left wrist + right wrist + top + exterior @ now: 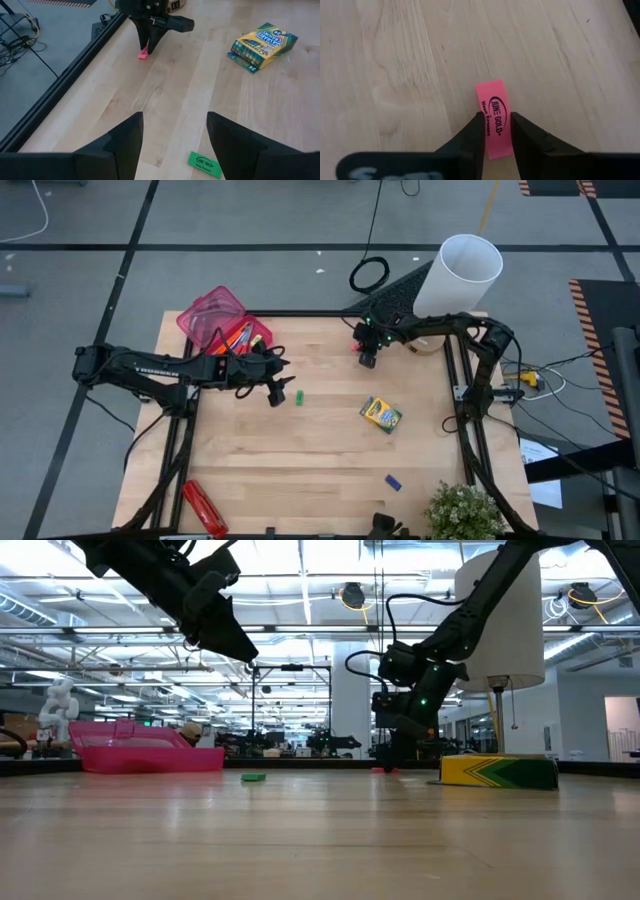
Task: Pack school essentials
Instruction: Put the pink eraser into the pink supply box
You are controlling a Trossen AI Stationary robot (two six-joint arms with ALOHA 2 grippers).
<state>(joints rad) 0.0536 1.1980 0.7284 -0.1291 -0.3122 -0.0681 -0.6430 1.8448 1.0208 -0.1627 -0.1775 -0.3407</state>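
1. From the high view you see the right gripper (367, 360) down near the far edge of the table (320, 470), over a small pink eraser (357, 348); the left gripper (281, 392) hangs near a green eraser (298, 396), just in front of the pink case (222, 320) at the far left, which holds red and orange items too small to tell apart; the crayon box (381, 414) lies near the middle, a blue eraser (393, 482) nearer the front, a long red object (204, 507) at the front left corner; a white cylinder (458, 275) and a plant (463, 513) stand on the right side.

2. In the low view your left gripper (232, 642) is held well above the tabletop; the right gripper (390, 762) reaches down to the surface; the green eraser (253, 777) lies flat between the pink case (150, 753) and the crayon box (498, 771).

3. In the left wrist view your left fingers (125, 145) stand wide apart and hold nothing; the green eraser (205, 165) lies just beside one fingertip; farther off the right gripper (147, 47) points down at the pink eraser (143, 54); the crayon box (263, 46) lies apart from both.

4. In the right wrist view your right fingers (472, 137) are nearly closed, straddling the near end of the pink eraser (494, 116), which lies flat on the wood; whether they already pinch it, you cannot tell.
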